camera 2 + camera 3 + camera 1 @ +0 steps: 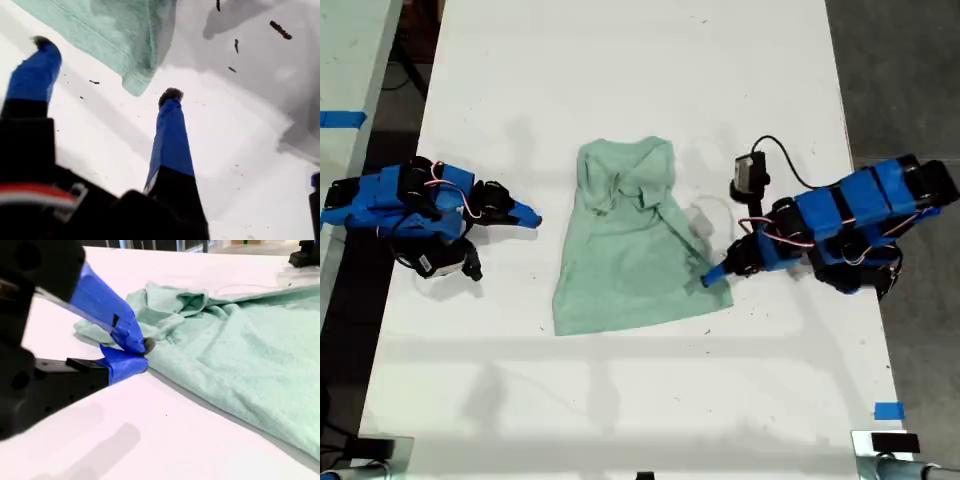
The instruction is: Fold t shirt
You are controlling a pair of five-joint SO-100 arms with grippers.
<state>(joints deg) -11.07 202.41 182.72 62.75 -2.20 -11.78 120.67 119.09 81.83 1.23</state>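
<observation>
The shirt (620, 250), soft wrinkled mint knit, lies mid-table (620, 80), collar end bunched, hem wide. My first gripper (713, 277) has its blue jaws apart at a stitched hem corner. My second gripper (528, 216), jaws together, sits beside the shirt; its tips hide the cloth edge in its wrist view.

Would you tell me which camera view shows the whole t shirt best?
The exterior view: the t shirt lies fully visible on the table. The first wrist view shows only one corner; the second wrist view shows a close, partial stretch.
</observation>
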